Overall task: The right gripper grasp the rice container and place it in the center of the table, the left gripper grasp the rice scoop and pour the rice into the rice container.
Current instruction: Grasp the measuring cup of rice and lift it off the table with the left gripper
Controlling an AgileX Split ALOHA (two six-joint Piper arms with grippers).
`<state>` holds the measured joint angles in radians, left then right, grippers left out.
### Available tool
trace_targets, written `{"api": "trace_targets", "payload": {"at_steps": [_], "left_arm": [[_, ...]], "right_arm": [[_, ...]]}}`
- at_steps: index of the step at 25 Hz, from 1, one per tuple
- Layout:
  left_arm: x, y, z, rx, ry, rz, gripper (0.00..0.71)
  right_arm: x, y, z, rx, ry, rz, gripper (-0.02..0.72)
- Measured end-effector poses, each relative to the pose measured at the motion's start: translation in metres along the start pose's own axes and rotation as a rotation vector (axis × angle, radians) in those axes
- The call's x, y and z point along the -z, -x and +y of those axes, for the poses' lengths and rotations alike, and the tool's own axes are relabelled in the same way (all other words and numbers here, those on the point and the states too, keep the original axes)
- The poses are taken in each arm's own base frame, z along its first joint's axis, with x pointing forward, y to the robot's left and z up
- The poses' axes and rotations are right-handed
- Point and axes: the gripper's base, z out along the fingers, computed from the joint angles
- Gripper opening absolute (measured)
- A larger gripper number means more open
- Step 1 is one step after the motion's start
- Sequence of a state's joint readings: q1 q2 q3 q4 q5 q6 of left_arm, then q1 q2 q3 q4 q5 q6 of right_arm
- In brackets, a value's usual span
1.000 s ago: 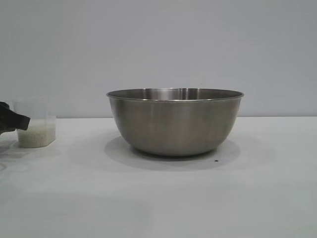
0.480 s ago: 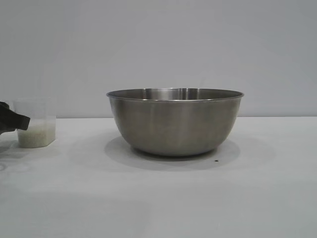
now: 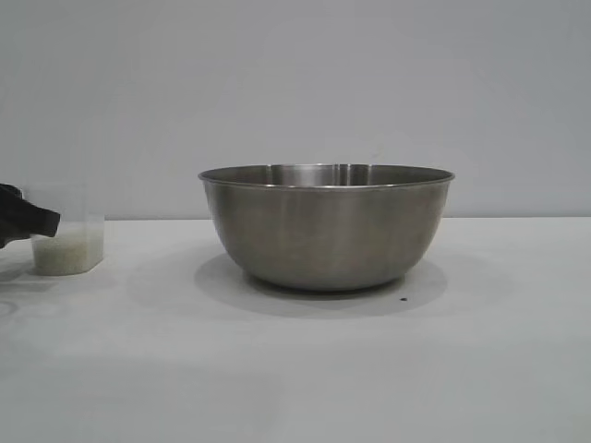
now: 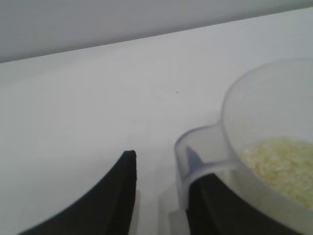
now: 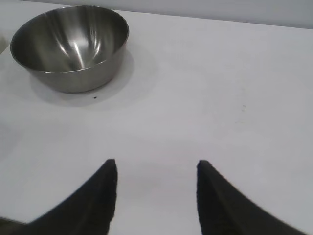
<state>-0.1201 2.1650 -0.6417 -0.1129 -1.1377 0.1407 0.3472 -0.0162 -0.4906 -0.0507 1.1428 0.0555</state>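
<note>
Large round stainless-steel rice container (image 3: pixel 327 227), brushed grey with a thin rolled rim, standing upright near the middle of the white table (image 3: pixel 295 369), inside bare and shiny in the right wrist view (image 5: pixel 70 46)

Small translucent frosted rice scoop (image 3: pixel 66 242) upright on the table at the far left, well apart from the bowl; a low pale heap of rice (image 3: pixel 66 257) lying in its bottom. Up close in the left wrist view, same rice scoop (image 4: pixel 254 147) with loop handle jutting from its rim, rice (image 4: pixel 281 164) off-white and fine-grained inside
</note>
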Motion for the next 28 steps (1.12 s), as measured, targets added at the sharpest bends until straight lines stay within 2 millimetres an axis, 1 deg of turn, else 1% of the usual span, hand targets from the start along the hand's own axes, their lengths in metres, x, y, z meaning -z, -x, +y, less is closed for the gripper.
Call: {"api": "trace_targets", "payload": {"at_steps": [4, 5, 8, 9, 14, 16, 20, 24, 26, 28], "left_arm": [[0.0, 0.0, -0.001, -0.003, -0.006, -0.001, 0.239], [0.0, 0.0, -0.001, -0.005, -0.01, -0.001, 0.178], [0.0, 0.0, -0.002, -0.014, -0.024, -0.003, 0.052], [0.0, 0.0, -0.002, -0.015, -0.024, -0.003, 0.0], [0.0, 0.001, -0.002, -0.026, -0.026, -0.006, 0.0], [0.001, 0.006, -0.003, -0.046, -0.035, -0.022, 0.0], [0.005, 0.028, -0.006, -0.117, -0.084, -0.095, 0.0], [0.011, 0.05, -0.007, -0.146, -0.115, -0.167, 0.0], [0.014, 0.059, -0.009, -0.201, -0.137, -0.204, 0.0], [0.018, 0.07, -0.013, -0.297, -0.176, -0.253, 0.0]], "right_arm": [[0.0, 0.0, 0.0, 0.0, 0.0, 0.0, 0.365], [0.0, 0.0, 0.0, 0.0, 0.0, 0.0, 0.365], [0.0, 0.0, 0.0, 0.0, 0.0, 0.0, 0.365], [0.0, 0.0, 0.0, 0.0, 0.0, 0.0, 0.365], [0.0, 0.0, 0.0, 0.0, 0.0, 0.0, 0.365], [0.0, 0.0, 0.0, 0.0, 0.0, 0.0, 0.365], [0.0, 0.0, 0.0, 0.0, 0.0, 0.0, 0.365], [0.0, 0.0, 0.0, 0.0, 0.0, 0.0, 0.365], [0.0, 0.0, 0.0, 0.0, 0.0, 0.0, 0.365], [0.0, 0.0, 0.0, 0.0, 0.0, 0.0, 0.365]]}}
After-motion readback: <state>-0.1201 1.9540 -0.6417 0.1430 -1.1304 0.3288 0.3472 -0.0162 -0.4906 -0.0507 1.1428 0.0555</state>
